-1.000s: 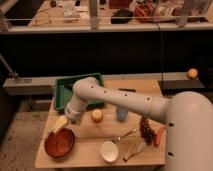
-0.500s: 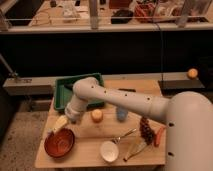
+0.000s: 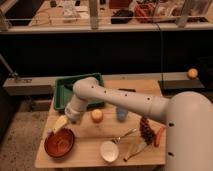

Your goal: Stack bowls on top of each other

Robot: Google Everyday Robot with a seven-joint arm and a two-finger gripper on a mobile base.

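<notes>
The orange-red bowl [image 3: 59, 142] sits upright at the table's front left corner. The dark purple bowl is not in view. My arm reaches from the right across the table, and my gripper [image 3: 70, 118] hangs at its end, just above and behind the orange-red bowl. The gripper is above the bowl's far rim and apart from it.
A green tray [image 3: 64, 90] stands at the back left. A yellow-orange fruit [image 3: 96, 115] and a light-blue cup [image 3: 122, 114] sit mid-table. A white bowl [image 3: 108, 151], a spoon [image 3: 125, 135], dark grapes [image 3: 146, 129] and a red-orange vegetable [image 3: 160, 136] lie at the front right.
</notes>
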